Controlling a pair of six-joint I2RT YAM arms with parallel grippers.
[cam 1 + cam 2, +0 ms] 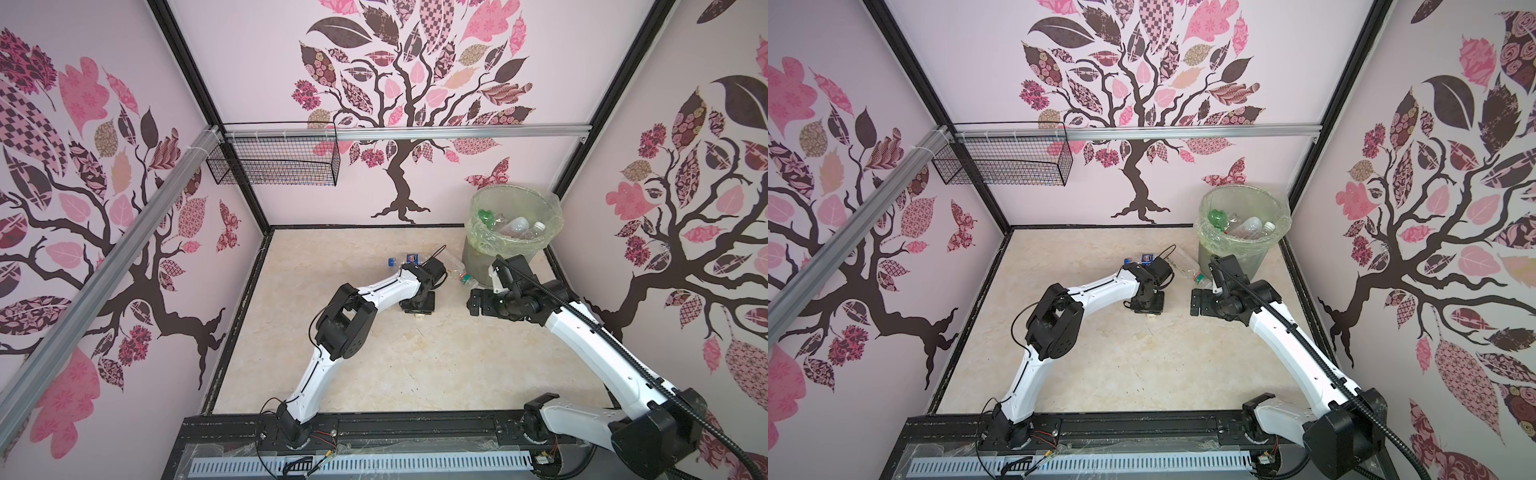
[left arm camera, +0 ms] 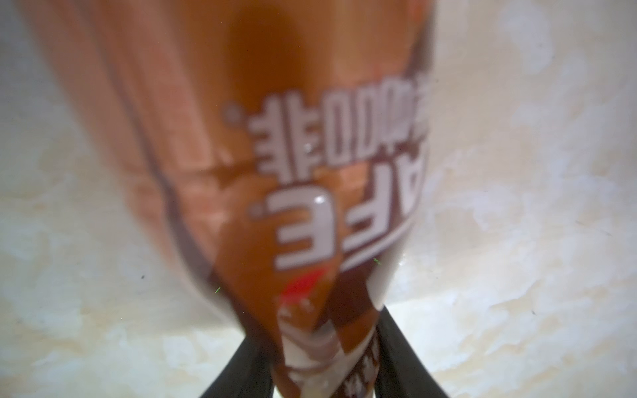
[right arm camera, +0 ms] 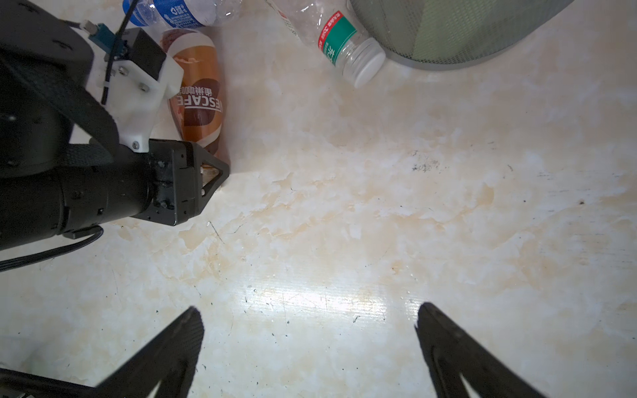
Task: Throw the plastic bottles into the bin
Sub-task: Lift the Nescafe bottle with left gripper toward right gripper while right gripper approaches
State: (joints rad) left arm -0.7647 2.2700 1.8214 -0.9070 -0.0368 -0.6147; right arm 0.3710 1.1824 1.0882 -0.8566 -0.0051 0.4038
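My left gripper (image 2: 319, 324) is closing on a brown-labelled plastic bottle (image 2: 275, 138) that lies on the floor; its black fingers are on both sides of the bottle. The right wrist view shows that bottle (image 3: 200, 100) under the left gripper (image 3: 210, 172). A blue-labelled bottle (image 1: 409, 259) lies just beyond it. A clear bottle (image 3: 341, 44) with a red and green label lies at the foot of the bin (image 1: 478, 257). The bin holds a green bottle (image 1: 484, 216) and clear ones (image 1: 519, 226). My right gripper (image 3: 309, 310) hangs open over bare floor near the bin.
A black wire basket (image 1: 274, 162) hangs on the back rail at the left. The bin stands in the far right corner against the walls. Marble-patterned floor (image 1: 374, 353) spreads between the arms and the front rail.
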